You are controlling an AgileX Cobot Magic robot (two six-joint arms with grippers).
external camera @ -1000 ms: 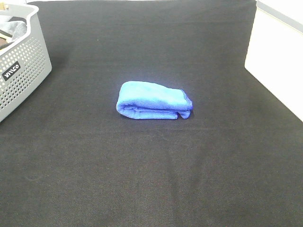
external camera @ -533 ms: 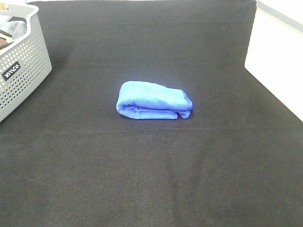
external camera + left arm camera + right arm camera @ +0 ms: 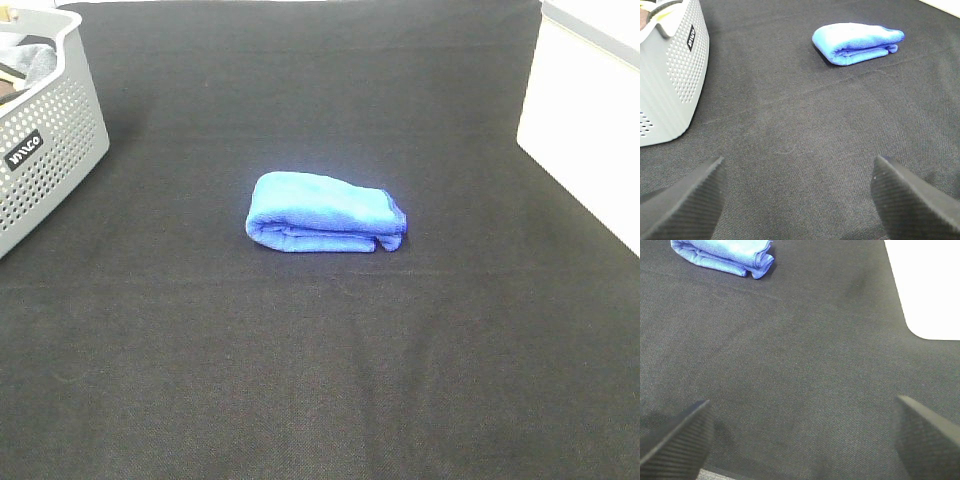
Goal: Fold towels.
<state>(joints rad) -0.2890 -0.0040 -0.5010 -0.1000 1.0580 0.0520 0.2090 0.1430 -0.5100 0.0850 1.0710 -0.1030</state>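
Note:
The bright blue towel [image 3: 324, 212] lies folded into a compact bundle in the middle of the black cloth-covered table [image 3: 300, 380]. It also shows in the left wrist view [image 3: 856, 42] and at the edge of the right wrist view [image 3: 725, 256]. Neither arm shows in the exterior high view. My left gripper [image 3: 797, 200] is open and empty, well short of the towel. My right gripper [image 3: 800, 440] is open and empty, also well away from it. Nothing touches the towel.
A perforated grey basket [image 3: 40, 150] stands at the far left, also in the left wrist view [image 3: 670, 75], with a grey cloth inside. A white surface [image 3: 590, 130] borders the table on the right, seen too in the right wrist view [image 3: 925, 285].

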